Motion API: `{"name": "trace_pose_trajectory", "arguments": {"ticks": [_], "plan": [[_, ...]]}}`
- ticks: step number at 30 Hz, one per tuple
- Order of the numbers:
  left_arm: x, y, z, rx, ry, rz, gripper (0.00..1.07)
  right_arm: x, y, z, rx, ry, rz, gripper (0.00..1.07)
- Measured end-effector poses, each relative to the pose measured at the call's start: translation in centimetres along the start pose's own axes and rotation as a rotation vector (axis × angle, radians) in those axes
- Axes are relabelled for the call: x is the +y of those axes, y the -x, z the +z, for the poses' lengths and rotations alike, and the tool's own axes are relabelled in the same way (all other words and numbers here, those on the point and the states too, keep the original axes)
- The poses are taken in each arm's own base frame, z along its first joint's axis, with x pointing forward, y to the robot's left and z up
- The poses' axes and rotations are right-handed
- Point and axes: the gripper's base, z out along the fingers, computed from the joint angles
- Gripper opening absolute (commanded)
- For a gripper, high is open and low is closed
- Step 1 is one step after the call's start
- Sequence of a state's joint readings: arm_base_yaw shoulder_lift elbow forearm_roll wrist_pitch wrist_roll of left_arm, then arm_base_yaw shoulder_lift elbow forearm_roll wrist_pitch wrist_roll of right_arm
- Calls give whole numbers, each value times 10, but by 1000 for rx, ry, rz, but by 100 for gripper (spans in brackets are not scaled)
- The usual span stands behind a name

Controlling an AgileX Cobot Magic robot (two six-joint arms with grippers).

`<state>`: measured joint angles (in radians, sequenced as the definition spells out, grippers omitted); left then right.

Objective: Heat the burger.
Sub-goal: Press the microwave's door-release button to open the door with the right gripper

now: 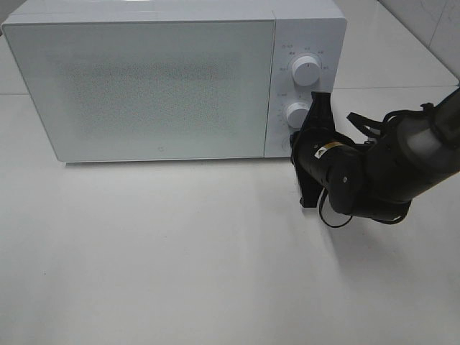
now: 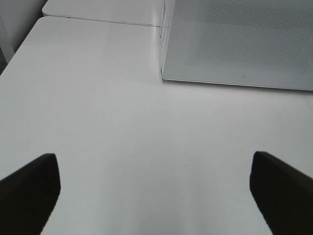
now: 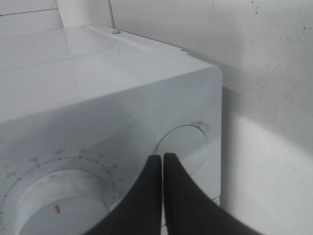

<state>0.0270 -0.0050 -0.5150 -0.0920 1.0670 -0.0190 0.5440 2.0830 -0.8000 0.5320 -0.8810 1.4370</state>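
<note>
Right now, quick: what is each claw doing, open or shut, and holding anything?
Left claw: open, holding nothing.
Right claw: shut, empty, tips near the round button of the white box-shaped microwave.

No word or number can be read anywhere. The microwave (image 1: 144,79) door carries a tiny grey logo (image 1: 159,153) at its 6 o'clock edge, too small to make out. Small grey characters ring the upper dial (image 1: 307,70) from about 9 through 12 to 3 o'clock. Fainter ones sit around the lower dial (image 1: 296,113), and all are blurred. Up close, the lower dial shows tick marks and a short red mark (image 3: 57,209). The round button (image 3: 183,147) bears a faint illegible sign at its rim. A yellowish sticker (image 1: 332,149) on the right arm (image 1: 402,162) is unreadable.
</note>
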Motion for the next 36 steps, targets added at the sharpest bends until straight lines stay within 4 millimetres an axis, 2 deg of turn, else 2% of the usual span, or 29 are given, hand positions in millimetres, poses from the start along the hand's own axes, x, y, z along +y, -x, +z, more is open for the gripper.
{"name": "trace_pose_trajectory", "arguments": {"ticks": [8, 27, 36], "plan": [[0, 0, 0, 0, 0, 0, 98, -7, -4, 11, 4, -13, -5, 0], [0, 0, 0, 0, 0, 0, 98, -8, -2, 12, -40, 59, -14, 0], [0, 0, 0, 0, 0, 0, 98, -7, -4, 19, -64, 76, -31, 0]]}}
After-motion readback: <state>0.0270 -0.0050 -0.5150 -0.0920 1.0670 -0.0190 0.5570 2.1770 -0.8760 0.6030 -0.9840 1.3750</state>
